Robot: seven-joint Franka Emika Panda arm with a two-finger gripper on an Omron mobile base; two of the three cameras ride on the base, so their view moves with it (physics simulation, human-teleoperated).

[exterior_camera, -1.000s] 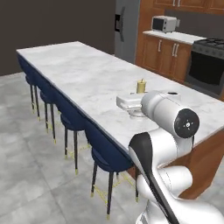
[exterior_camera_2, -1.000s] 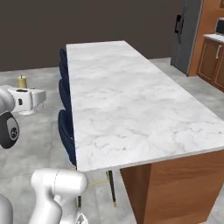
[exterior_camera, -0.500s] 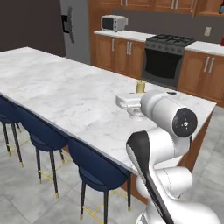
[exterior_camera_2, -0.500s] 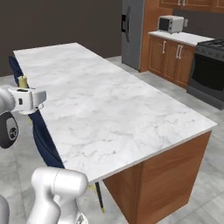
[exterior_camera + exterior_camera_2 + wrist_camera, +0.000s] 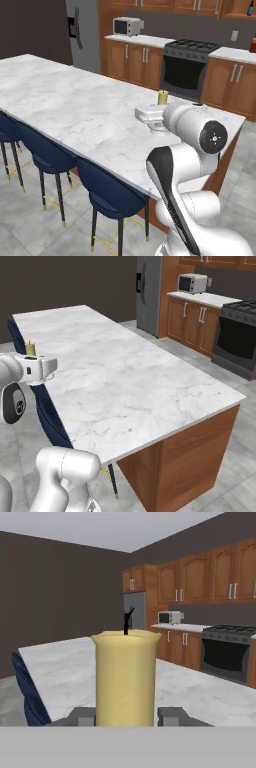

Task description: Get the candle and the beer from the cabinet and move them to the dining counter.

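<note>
The pale yellow candle with its short black wick stands upright between my two dark fingertips, and my gripper is shut on it. From the left base the candle pokes up above the hand, over the near end of the white marble dining counter. From the right base the candle and gripper sit by the counter's left edge. A small dark bottle, seemingly the beer, shows in the upper cabinet at the top right corner.
Dark blue chairs line the counter's near side. Beyond the counter stand a black stove, brown lower cabinets, a microwave and a grey fridge. A red knife block sits at the right edge.
The whole picture has shifted, so the base has moved: stove and cabinets now sit closer and more central. The candle stays held in the gripper, unchanged relative to the arm.
</note>
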